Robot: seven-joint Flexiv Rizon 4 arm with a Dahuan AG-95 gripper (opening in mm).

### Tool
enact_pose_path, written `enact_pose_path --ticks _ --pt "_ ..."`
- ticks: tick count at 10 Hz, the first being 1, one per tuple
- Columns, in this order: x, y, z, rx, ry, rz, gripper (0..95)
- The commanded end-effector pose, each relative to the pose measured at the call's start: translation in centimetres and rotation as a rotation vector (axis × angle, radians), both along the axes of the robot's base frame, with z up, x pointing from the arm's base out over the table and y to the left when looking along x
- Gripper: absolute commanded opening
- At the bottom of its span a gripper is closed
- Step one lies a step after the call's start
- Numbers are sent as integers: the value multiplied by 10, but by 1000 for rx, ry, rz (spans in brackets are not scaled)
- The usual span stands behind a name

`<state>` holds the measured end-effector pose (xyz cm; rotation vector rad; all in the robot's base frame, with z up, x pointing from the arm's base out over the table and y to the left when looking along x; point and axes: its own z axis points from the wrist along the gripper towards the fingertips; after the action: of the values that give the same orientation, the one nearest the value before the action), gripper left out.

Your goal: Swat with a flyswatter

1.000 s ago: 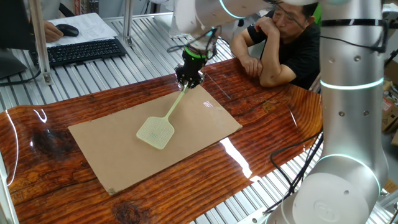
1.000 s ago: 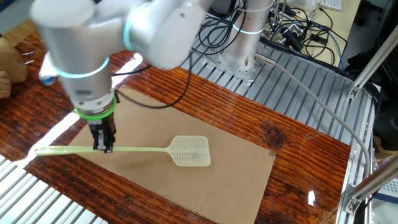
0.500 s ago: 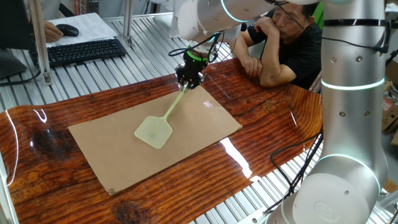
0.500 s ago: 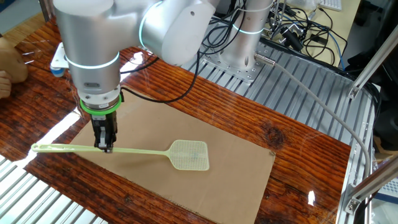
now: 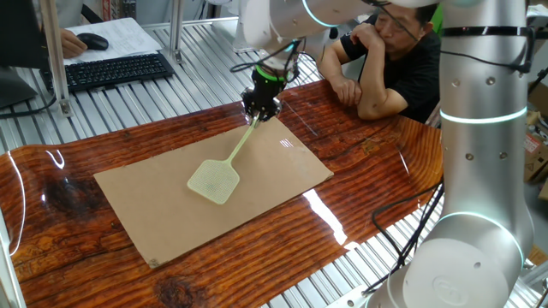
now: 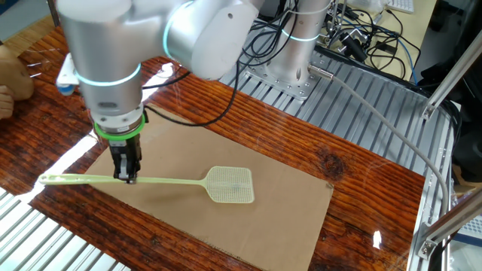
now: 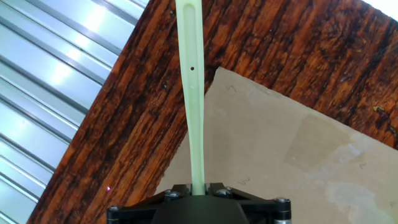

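- The pincer (image 6: 126,178) is closed on the swatter's (image 6: 181,181) thin handle, well back from the mesh head, with a long stretch of handle sticking out past the grip on the far side from the head.
- The swatter hangs over a cardboard sheet (image 6: 286,197) that lies flat on the worktop (image 6: 361,177); its head (image 5: 212,182) is above the middle of the sheet, and the pictures do not settle whether it touches the sheet.
- In one fixed view the pincer (image 5: 260,107) stands above the sheet's (image 5: 163,214) edge, and the handle slopes down from it to the head.
- In the hand view the handle (image 7: 191,81) runs straight up from between the pincer's black body, crossing from the sheet's (image 7: 292,149) corner over the dark wood worktop (image 7: 155,87); a small hole shows in the handle there.
- A seated man (image 5: 392,60) leans on the worktop (image 5: 377,162) beyond the sheet, chin on hand.
- A keyboard (image 5: 111,70) sits on a ribbed metal bench past the worktop's end.
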<state>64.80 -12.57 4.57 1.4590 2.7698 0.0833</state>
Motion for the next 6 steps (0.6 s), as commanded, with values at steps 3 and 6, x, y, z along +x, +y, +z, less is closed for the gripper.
enact_pose_path --ticks 3,6 --pt "4 -5 5 30 46 -2 0" --pt "4 -5 5 7 -9 -8 0"
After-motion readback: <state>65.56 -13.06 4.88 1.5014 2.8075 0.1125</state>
